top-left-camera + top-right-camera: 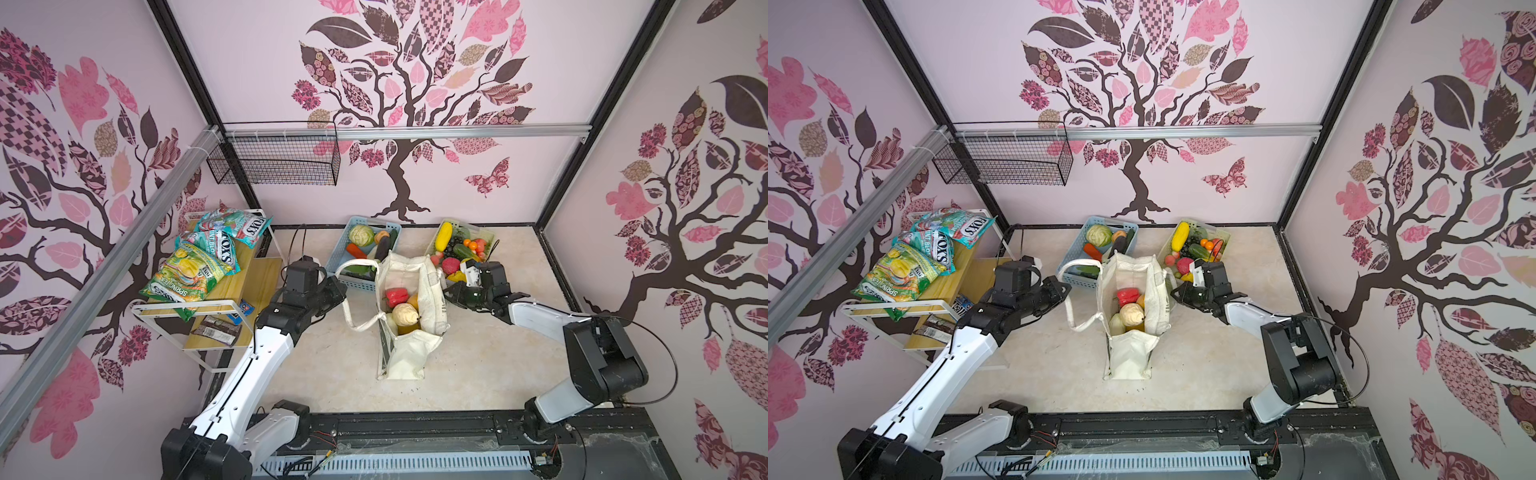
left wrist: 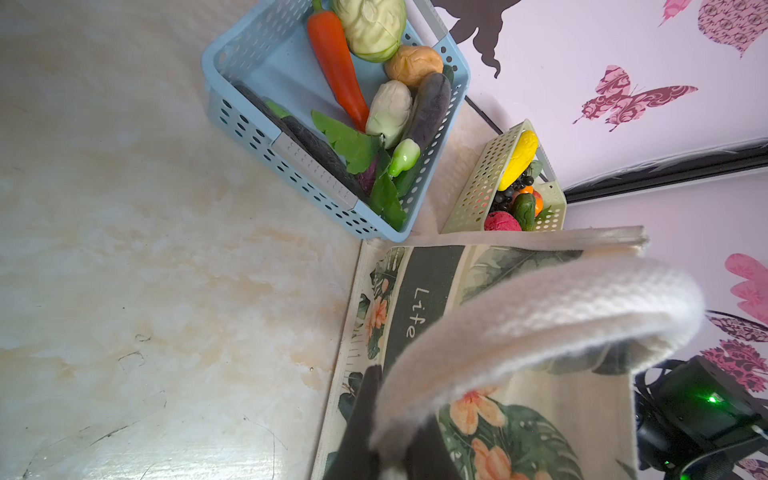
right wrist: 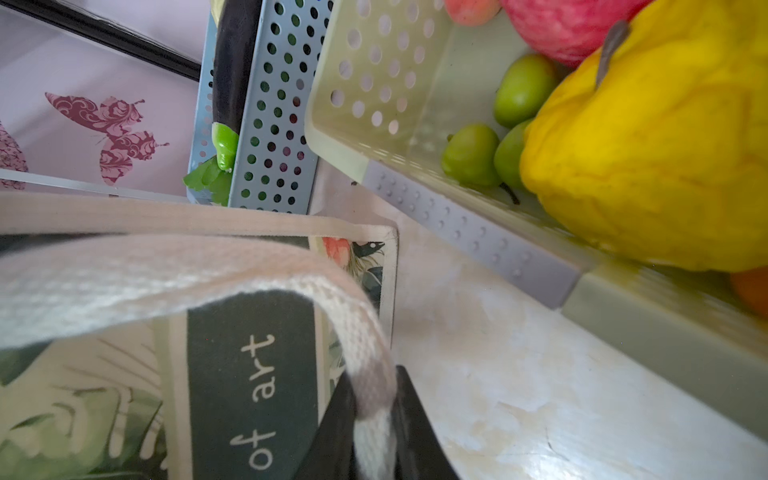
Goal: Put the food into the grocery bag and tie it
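The left jaws are closed on the cream woven left strap (image 2: 540, 316); in the left wrist view the band runs down between the two dark fingers. The right jaws pinch the cream woven right strap (image 3: 124, 274) in the same way (its band disappears between the fingers low in the right wrist view). In both top views the left jaws sit beside the bag's left side and the right jaws beside its right side, each at the end of a white and black arm.

Between them stands the large cream canvas grocery bag (image 1: 434, 291) (image 1: 1158, 291), upright and open on the pale marbled desk (image 1: 332, 365), its leaf print and dark green band with white lettering facing each wrist camera. Inside lie a glossy red pepper (image 1: 397, 296), a cream-white bulb-shaped vegetable (image 1: 405, 313) and something yellow-orange under them.

Just behind the bag are two baskets, side by side. The light blue perforated plastic basket (image 1: 336, 259) holds a pale green cabbage (image 1: 360, 235), an orange carrot (image 1: 356, 250) and a dark purple aubergine (image 1: 383, 247). The pale green perforated plastic basket (image 3: 374, 62) holds a lumpy yellow fruit (image 3: 644, 166), small green fruits and red ones.

At the far left, printed snack packets (image 1: 187, 274) lie on a wooden shelf rack (image 1: 245, 282).
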Controlling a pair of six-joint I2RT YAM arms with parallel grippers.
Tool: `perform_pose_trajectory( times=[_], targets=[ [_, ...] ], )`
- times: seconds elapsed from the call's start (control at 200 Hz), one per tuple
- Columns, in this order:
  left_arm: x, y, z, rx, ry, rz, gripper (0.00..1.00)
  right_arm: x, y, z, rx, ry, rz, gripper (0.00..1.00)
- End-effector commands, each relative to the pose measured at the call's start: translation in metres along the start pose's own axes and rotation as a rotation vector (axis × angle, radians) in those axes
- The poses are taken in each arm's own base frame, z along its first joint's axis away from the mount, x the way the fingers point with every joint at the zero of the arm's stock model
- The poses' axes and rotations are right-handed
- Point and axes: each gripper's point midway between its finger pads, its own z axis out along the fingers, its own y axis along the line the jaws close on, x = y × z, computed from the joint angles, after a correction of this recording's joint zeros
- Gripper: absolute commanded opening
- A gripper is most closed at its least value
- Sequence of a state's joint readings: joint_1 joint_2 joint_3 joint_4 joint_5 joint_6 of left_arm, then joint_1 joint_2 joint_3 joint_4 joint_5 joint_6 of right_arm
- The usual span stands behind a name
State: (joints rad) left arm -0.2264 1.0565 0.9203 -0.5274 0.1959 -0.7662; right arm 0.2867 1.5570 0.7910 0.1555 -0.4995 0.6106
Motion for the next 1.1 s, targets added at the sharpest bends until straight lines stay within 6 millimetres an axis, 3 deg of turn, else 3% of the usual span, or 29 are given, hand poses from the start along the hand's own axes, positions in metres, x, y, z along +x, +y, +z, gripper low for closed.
perform_pose_trajectory(
  times=[0.0, 0.24, 0.405, 0.585, 0.72, 0.835, 1.095],
  targets=[
    [-0.023, -0.024, -0.023, 0.097, -0.053, -0.006, 0.07, -0.01, 0.012, -0.018, 0.017, -0.049, -0.038, 0.16],
    [-0.041, -0.049, -0.052, 0.166, -0.095, 0.031, 0.08, -0.051, 0.037, -0.069, 0.121, -0.212, -0.128, 0.15],
    [-0.056, -0.077, -0.075, 0.24, -0.13, 0.074, 0.09, -0.079, 0.078, -0.114, 0.082, -0.354, -0.195, 0.15],
    [-0.066, -0.11, -0.089, 0.351, -0.123, 0.087, 0.1, -0.095, 0.13, -0.157, 0.01, -0.439, -0.29, 0.15],
    [-0.07, -0.127, -0.092, 0.379, -0.115, 0.097, 0.1, -0.093, 0.191, -0.184, -0.107, -0.487, -0.41, 0.15],
    [-0.073, -0.142, -0.09, 0.386, -0.105, 0.11, 0.09, -0.076, 0.239, -0.193, -0.207, -0.484, -0.526, 0.16],
    [-0.066, -0.166, -0.065, 0.353, -0.022, 0.146, 0.06, -0.066, 0.268, -0.201, -0.3, -0.461, -0.568, 0.15]
  ],
)
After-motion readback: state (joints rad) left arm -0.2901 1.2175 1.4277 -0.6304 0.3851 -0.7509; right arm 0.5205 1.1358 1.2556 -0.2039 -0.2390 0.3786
